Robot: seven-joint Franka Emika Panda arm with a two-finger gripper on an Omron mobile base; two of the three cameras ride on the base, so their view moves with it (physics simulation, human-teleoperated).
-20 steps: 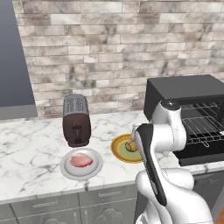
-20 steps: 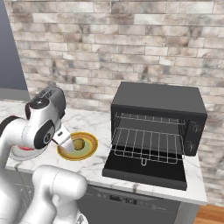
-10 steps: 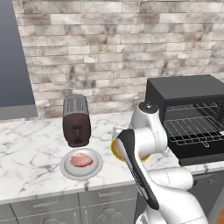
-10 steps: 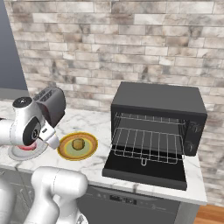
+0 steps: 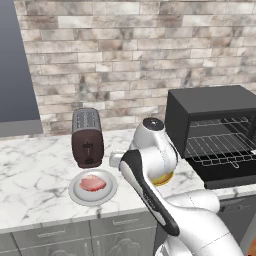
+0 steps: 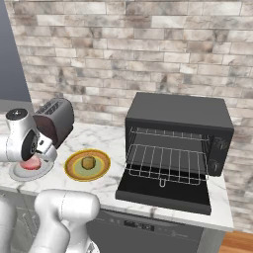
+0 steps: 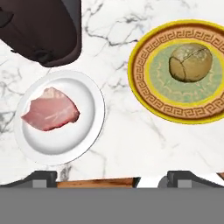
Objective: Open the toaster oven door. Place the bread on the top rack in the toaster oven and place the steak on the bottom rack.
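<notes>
- Marble counter (image 5: 35,175) under a grey-and-tan brick wall (image 6: 148,54) carries everything; the slot toaster (image 5: 87,137) serves as landmark below.
- Nearest, the gripper (image 7: 109,179) hangs above the counter looking straight down. Its jaws stand wide apart with nothing between them, each dark tip at a bottom corner of the hand view.
- Just in front of the slot toaster lies the white plate (image 7: 94,127) with the steak (image 7: 50,109), a flat pink slab whose long axis runs roughly across the hand view, pointed end away from the bread.
- Beside that plate, on the side away from the slot toaster and toward the oven, sits the yellow-rimmed green plate (image 7: 144,94) with the bread (image 7: 190,61), a round roll with no long axis to line up on.
- Key relation: from the jaws, the steak lies ahead and to one side, the bread ahead and to the other, with bare marble directly under the hand. Neither is centred, so my guess is that the hand must shift sideways over one before descending.
- Farthest from the slot toaster, the toaster oven (image 6: 178,123) stands with the toaster oven door (image 6: 163,190) already folded down flat; the top rack (image 6: 170,134) and bottom rack (image 6: 168,165) are both bare.
</notes>
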